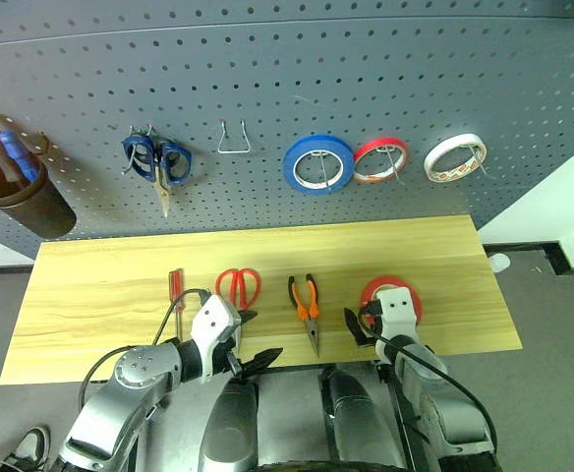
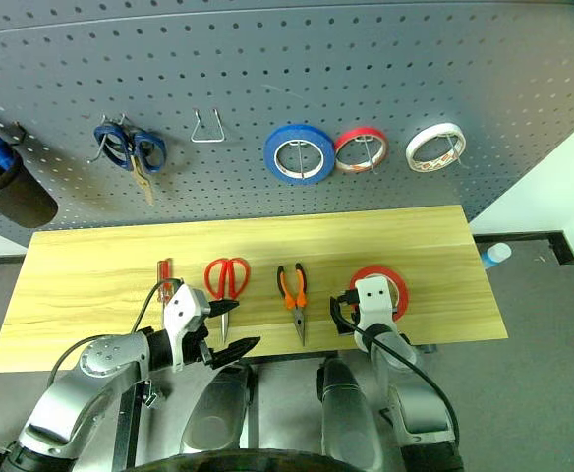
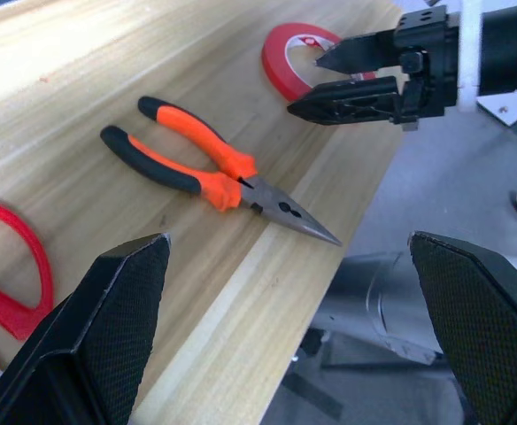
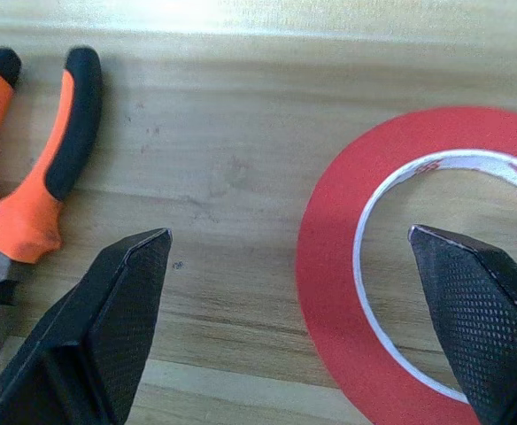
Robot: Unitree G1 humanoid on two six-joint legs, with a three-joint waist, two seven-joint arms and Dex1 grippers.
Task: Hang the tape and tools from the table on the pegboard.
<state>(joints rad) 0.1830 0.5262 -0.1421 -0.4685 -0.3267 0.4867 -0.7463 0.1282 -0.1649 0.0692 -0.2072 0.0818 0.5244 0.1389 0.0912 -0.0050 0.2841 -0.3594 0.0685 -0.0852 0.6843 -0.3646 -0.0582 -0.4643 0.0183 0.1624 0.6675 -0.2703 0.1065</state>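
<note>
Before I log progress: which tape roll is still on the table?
The wide red tape roll, lying flat by the right end effector; the others hang on the pegboard.

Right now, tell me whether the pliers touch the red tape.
Apart. Right wrist view: bare wood lies between the pliers and the red tape.

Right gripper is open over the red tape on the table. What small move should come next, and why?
Probably ease the right gripper down and forward so one finger drops inside the red tape's hole and the other outside its rim, then close. The tape lies flat on the table, unheld, and the open fingers already straddle its near edge. The left gripper is open too, off to the side.
</note>
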